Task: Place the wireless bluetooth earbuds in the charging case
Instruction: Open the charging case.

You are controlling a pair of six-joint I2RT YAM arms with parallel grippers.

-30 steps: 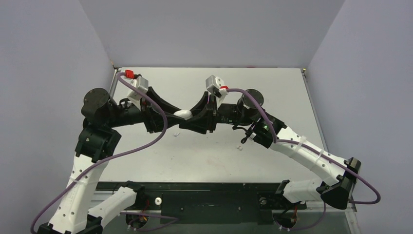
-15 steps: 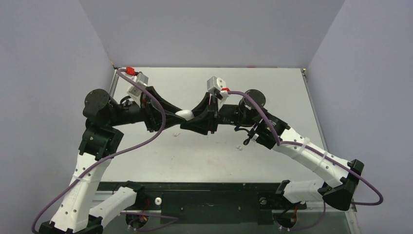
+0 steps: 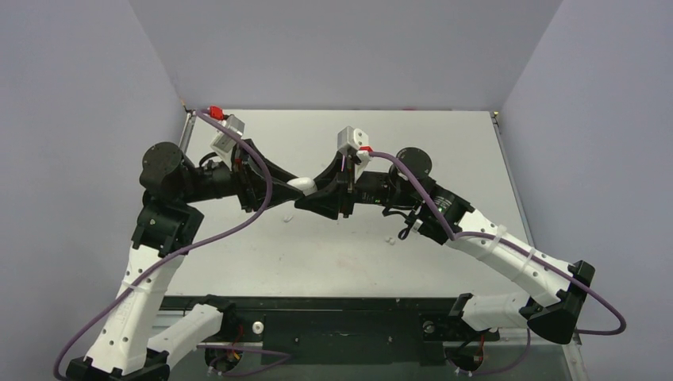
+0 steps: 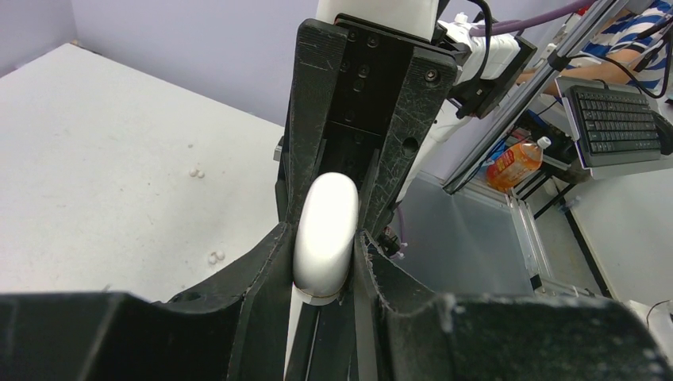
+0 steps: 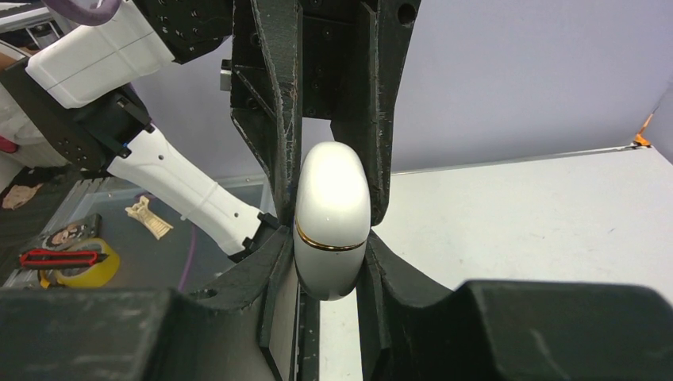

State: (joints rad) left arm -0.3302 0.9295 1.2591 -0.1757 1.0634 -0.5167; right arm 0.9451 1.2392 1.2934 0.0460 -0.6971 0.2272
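Your left gripper (image 4: 324, 242) and right gripper (image 5: 329, 238) both clamp the closed case (image 3: 300, 186). Pull unevenly and it may slip out.

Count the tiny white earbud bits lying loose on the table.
4, it seems: one pair farther out on the table, another pair nearer the left pincer. The arms may hide others.

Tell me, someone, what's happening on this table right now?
Over the middle of the table, the left tool and the right tool are both clamped on the same small white case, one from each end. Its lid looks shut. The earbuds lie loose on the table as tiny white bits, none in the case yet.
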